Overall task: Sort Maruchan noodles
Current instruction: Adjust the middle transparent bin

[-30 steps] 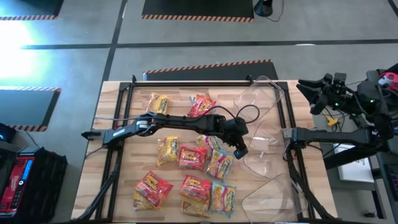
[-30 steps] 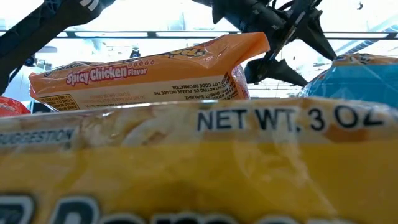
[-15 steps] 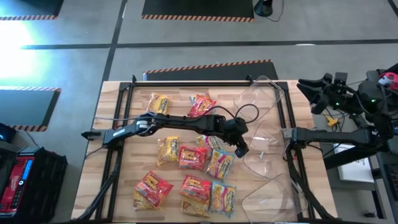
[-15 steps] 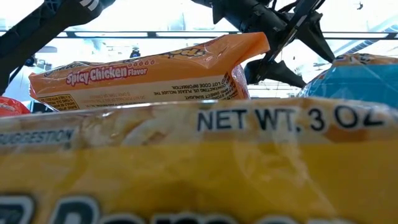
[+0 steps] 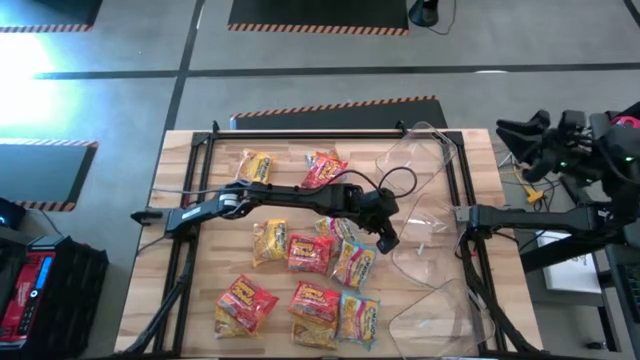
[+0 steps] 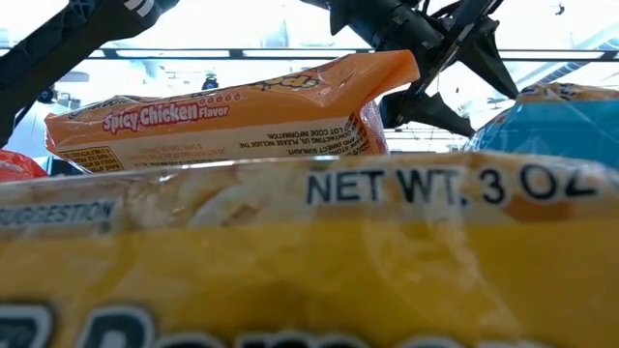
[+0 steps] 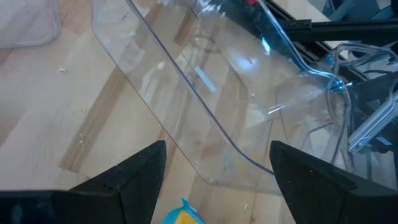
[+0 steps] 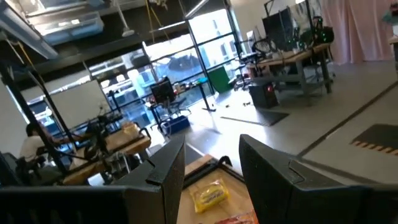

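Several Maruchan packets lie flat on the wooden table (image 5: 190, 160): yellow (image 5: 255, 165), red (image 5: 325, 168), red (image 5: 308, 252), blue-and-yellow (image 5: 358, 318), and others. In the low view a yellow packet (image 6: 290, 251) fills the foreground. Behind it are an orange "Spicy Chicken" packet (image 6: 232, 116) and a blue packet (image 6: 566, 121). My left gripper (image 5: 385, 238) (image 7: 217, 186) (image 6: 474, 89) hangs open over the right edge of the packets, beside a clear tub (image 7: 205, 106). A blue-and-yellow packet corner (image 7: 180, 218) shows between its fingers. My right gripper (image 5: 512, 135) (image 8: 211, 171) is open, raised beyond the table's right edge.
Three clear plastic tubs lie along the table's right side (image 5: 420, 160), (image 5: 430, 235), (image 5: 435, 310). A black frame (image 5: 330, 133) runs round the tabletop. Bare wood lies along the left edge. The right wrist view looks into a room with desks and a seated person (image 8: 28, 146).
My right arm has drawn farther off to the right, away from the table. The packets and tubs lie where they were.
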